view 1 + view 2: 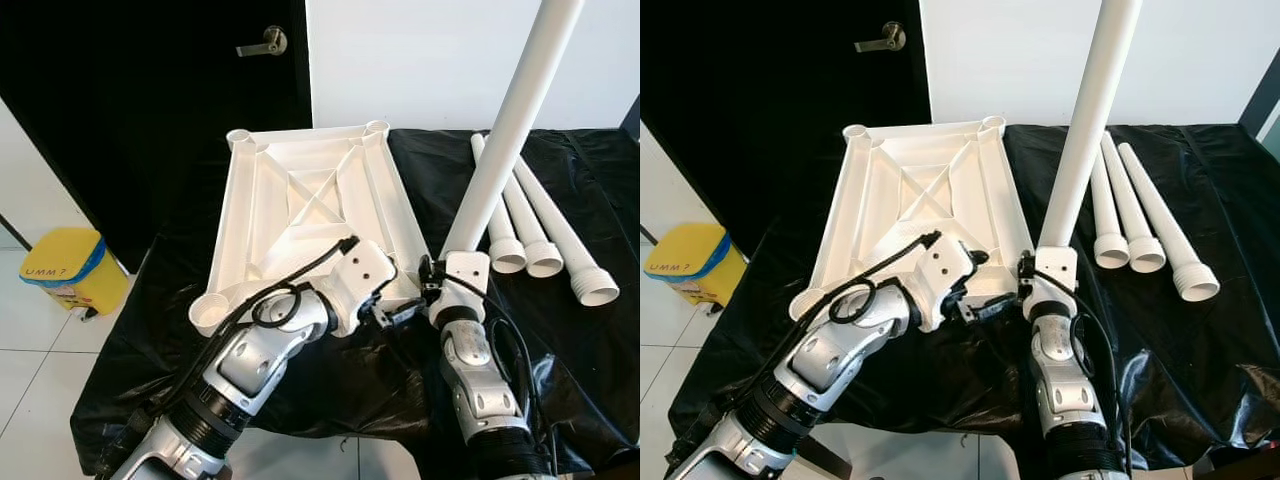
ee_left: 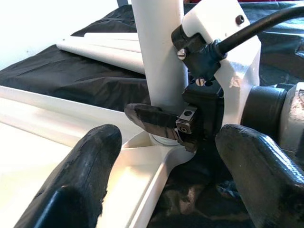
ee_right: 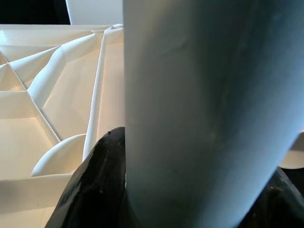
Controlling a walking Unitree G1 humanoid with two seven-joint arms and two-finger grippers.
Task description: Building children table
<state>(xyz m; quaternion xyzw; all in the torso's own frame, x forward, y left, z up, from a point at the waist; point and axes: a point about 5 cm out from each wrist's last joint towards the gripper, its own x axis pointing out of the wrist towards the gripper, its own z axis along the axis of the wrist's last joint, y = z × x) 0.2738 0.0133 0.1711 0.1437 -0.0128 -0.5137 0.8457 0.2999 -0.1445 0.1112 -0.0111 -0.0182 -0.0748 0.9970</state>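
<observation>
A white tabletop [image 1: 310,200] lies upside down on the black-covered table, with round sockets at its corners. My right gripper [image 1: 437,272] is shut on a long white table leg [image 1: 505,130], held upright and slightly tilted, its lower end at the near right corner socket [image 2: 161,140]. In the right wrist view the leg [image 3: 199,109] stands between my black fingers [image 3: 99,180], with the tabletop's ribs [image 3: 61,95] behind. My left gripper [image 1: 388,308] is open beside that corner; its two fingers [image 2: 80,180] flank the socket and the right gripper's finger [image 2: 154,119].
Three spare white legs [image 1: 530,215] lie side by side on the black cloth [image 1: 580,360] at the right. A yellow bin [image 1: 70,265] stands on the tiled floor at the left, near a dark door [image 1: 150,100]. The table's front edge is close to me.
</observation>
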